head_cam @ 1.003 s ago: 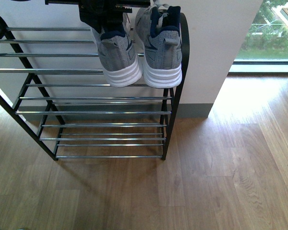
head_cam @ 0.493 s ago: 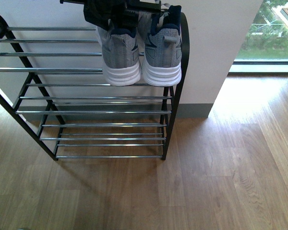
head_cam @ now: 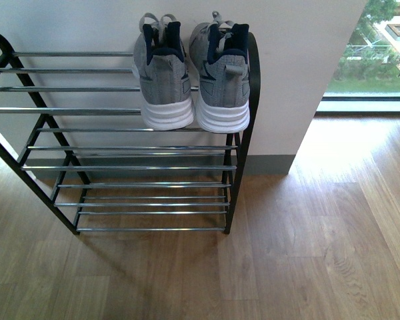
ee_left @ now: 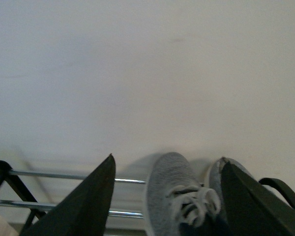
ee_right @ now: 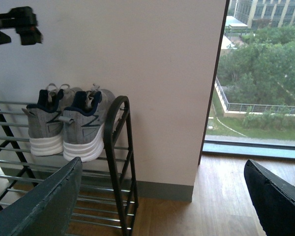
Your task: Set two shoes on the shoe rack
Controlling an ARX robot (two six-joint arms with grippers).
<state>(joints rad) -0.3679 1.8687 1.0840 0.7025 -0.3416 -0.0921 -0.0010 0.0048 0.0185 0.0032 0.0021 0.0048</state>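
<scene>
Two grey knit shoes with thick white soles stand side by side, heels toward me, on the top tier at the right end of the shoe rack [head_cam: 120, 167]: the left shoe [head_cam: 163, 73] and the right shoe [head_cam: 223, 77]. Neither gripper shows in the front view. My left gripper [ee_left: 167, 161] is open, hanging above and behind the shoes, with the left shoe's toe and laces [ee_left: 169, 187] seen between its fingers and nothing held. My right gripper [ee_right: 163, 162] is open and empty, off to the rack's right, looking at both shoes [ee_right: 64, 123].
The black rack stands against a pale wall, its arched right post [ee_right: 115, 128] beside the shoes. Its lower chrome bars [head_cam: 147, 200] carry nothing. Wooden floor [head_cam: 287, 253] spreads in front and to the right. A floor-level window [ee_right: 265, 73] lies far right. Part of my left arm [ee_right: 19, 22] shows high up.
The left gripper that was over the left shoe's collar has let go and risen out of the front view. Both shoes stay on the top tier.
</scene>
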